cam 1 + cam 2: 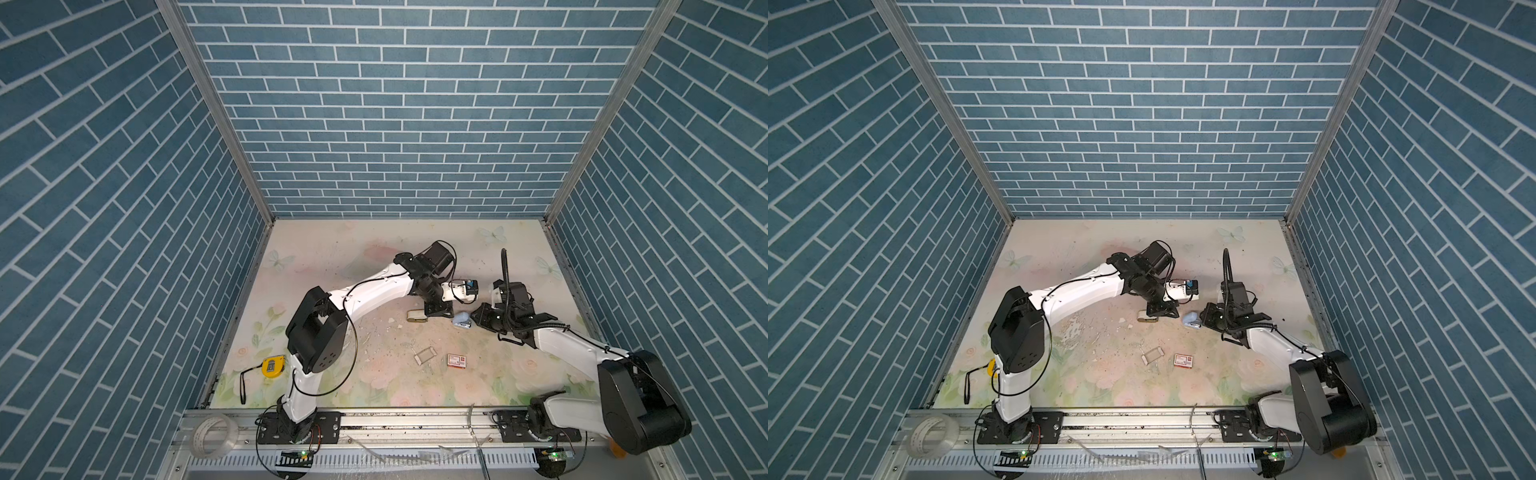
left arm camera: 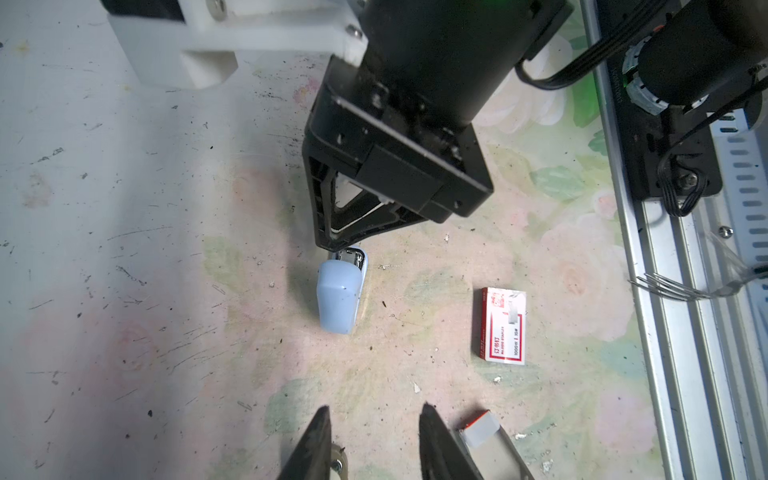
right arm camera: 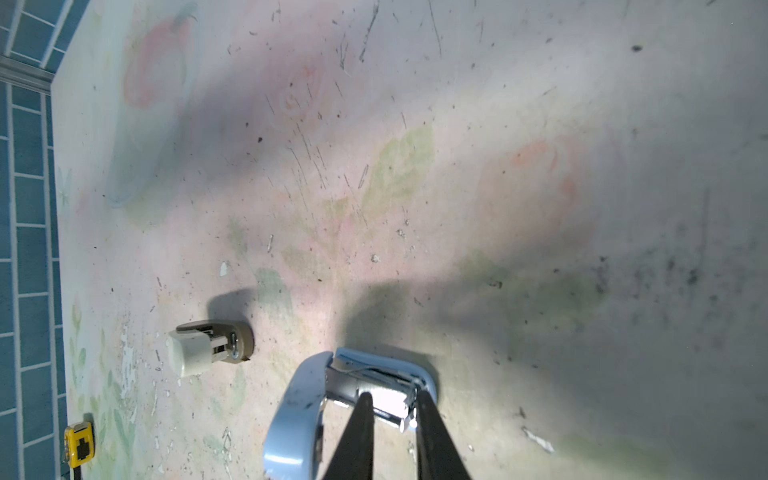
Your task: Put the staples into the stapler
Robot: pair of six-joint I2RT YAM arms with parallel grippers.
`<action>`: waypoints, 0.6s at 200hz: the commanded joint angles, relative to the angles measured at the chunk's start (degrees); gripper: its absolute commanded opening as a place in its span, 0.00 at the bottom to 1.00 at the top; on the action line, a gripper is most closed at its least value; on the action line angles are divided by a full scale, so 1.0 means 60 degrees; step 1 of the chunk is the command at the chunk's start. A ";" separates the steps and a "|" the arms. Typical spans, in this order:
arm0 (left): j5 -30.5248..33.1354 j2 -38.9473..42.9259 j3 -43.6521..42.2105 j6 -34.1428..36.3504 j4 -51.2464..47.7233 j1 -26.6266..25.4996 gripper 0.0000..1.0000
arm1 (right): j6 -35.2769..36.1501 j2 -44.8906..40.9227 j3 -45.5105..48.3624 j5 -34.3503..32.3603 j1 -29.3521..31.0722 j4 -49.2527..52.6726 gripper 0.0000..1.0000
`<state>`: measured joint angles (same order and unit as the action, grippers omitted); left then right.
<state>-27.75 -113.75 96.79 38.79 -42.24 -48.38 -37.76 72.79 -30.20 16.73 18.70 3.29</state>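
Blue stapler (image 3: 291, 415), right pincer (image 3: 395, 397) at its tray (image 3: 353, 382) seen from wrist, left pincer (image 2: 375, 408) parted

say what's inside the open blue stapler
The blue stapler has its cover swung aside, baring a metal channel. The right gripper and glare hide its middle, so whether it is loaded cannot be told.

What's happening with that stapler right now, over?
Left jaws open, empty. Right jaws at open blue stapler; grip unclear. Staples not clearly seen. Nothing blocking.
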 commanded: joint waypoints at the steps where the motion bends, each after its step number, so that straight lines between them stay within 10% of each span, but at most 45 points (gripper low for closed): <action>1: -0.0092 -0.0590 0.0692 0.0293 -0.0516 0.0022 0.38 | -0.0429 -0.0316 0.0205 -0.0059 -0.0066 0.0661 0.19; 120: -0.0122 -0.1954 0.1956 0.0626 -0.0761 -0.0250 0.37 | -0.0476 0.0476 0.0550 0.0842 -0.0486 -0.0201 0.15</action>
<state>-27.75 -124.42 106.83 41.74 -45.30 -49.50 -39.24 73.89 -27.20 19.51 16.51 3.86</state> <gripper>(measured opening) 0.375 0.156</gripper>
